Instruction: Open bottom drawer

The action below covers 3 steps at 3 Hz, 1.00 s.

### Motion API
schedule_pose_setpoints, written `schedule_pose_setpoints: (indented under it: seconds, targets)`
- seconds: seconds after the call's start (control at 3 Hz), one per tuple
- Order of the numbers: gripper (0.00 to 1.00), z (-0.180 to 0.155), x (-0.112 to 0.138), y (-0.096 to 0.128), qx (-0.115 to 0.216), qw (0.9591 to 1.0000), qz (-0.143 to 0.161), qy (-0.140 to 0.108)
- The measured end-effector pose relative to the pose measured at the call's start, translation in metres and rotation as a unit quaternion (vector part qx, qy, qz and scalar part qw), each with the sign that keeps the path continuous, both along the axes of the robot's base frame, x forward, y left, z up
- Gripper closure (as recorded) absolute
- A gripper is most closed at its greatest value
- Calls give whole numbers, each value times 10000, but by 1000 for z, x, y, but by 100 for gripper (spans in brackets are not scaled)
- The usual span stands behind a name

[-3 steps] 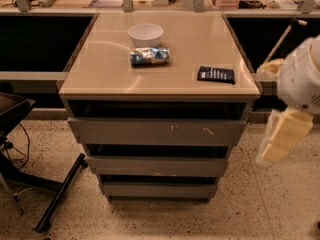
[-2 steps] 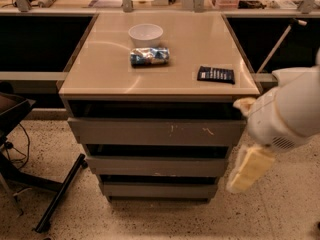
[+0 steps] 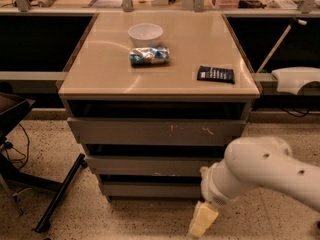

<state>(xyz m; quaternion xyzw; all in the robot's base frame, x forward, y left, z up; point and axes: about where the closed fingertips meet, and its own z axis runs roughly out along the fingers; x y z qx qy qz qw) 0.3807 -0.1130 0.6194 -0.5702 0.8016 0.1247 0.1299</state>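
You're hanging the gripper [image 3: 202, 219] low at the cabinet's front right corner, just above the speckled floor, and from here I can't tell whether it's apart or together: it's showing as one pale wedge pointing down. The white arm [image 3: 265, 171] is sweeping in from the right and covering the right ends of the lower fronts. The bottom drawer [image 3: 145, 189] is sitting shut, lowest of the three grey fronts, tucked under the middle drawer [image 3: 150, 165] with a dark gap between them, and the gripper is looking just below and in front of its right end, not on it. That front is looking plain, with no handle, so I'm judging the dark gap above its top edge to be your only purchase: you're wanting to rise a touch, slide left toward the middle of the panel, and reach over that lip rather than the middle drawer's underside. Pulling from the far right end is likely to skew the tray, so centring is paying off here. Draw straight back toward the camera, level and slow. Up top, the bowl [image 3: 145, 34], the snack bag [image 3: 149, 56] and the dark packet [image 3: 215, 74] are resting well clear of the work.
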Motion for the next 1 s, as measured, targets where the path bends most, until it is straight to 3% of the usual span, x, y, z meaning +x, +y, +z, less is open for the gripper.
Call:
schedule_pose_setpoints:
  seconds: [0.33,0.67,1.0]
  targets:
    - [0,-101,-8,5,134,9986,-267,439]
    - [0,-131,-13,15,358,9968,-336,623]
    - [0,-132,-14,15,358,9968,-328,642]
